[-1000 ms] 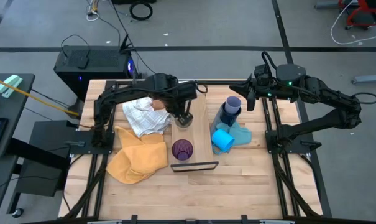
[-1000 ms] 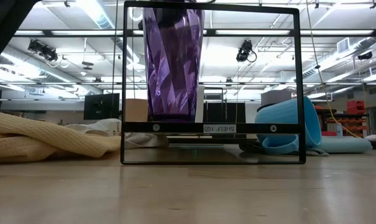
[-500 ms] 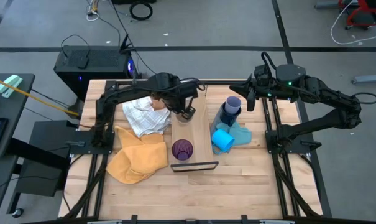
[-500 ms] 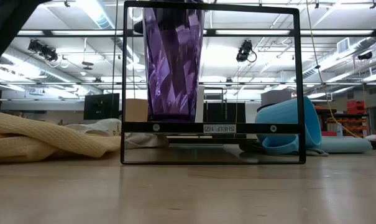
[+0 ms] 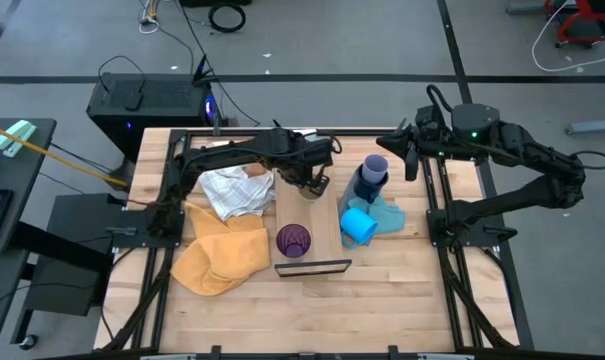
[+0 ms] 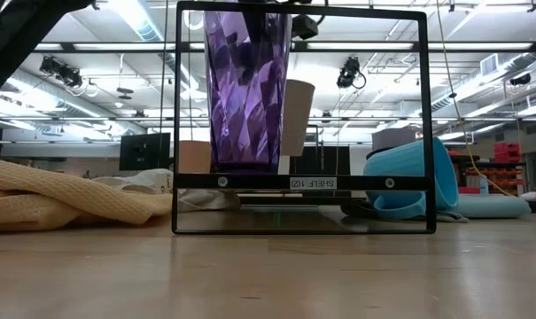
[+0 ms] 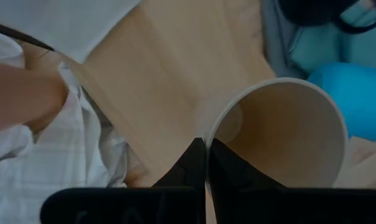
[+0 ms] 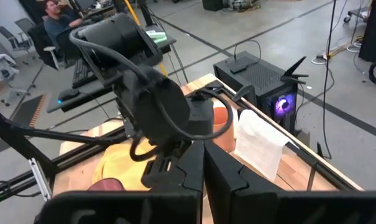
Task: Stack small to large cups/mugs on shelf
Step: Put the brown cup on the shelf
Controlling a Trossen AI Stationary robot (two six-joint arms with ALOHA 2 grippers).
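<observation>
Clamping the rim of the tan cup [image 7: 281, 134], the left pincer [image 7: 206, 163] is seen with its two dark fingers drawn nearly together, only the cup's thin wall being pinched between them. In the high view this left pincer [image 5: 312, 180] is placed over the far part of the shelf [image 5: 320, 225], and in the low view the tan cup [image 6: 296, 116] is shown raised clear of the shelf board, tilted, just beside and behind the dark purple tumbler [image 6: 246, 89]. The dark purple tumbler [image 5: 293, 240] is stood upright on the near end of the shelf, close to the black metal frame [image 6: 300, 182]. To the right of the shelf, the light blue mug [image 5: 358, 224] is laid on its side on a blue cloth [image 5: 386, 213], and the lavender cup [image 5: 376, 168] is seated on a navy mug [image 5: 364, 188] just behind it. A white cloth [image 5: 232, 189] and a yellow cloth [image 5: 218, 253] are spread on the tabletop [image 5: 382, 300] to the left of the shelf. The right pincer [image 5: 409, 160] is held shut and empty above the tabletop's far right part, near the lavender cup but apart from it.
</observation>
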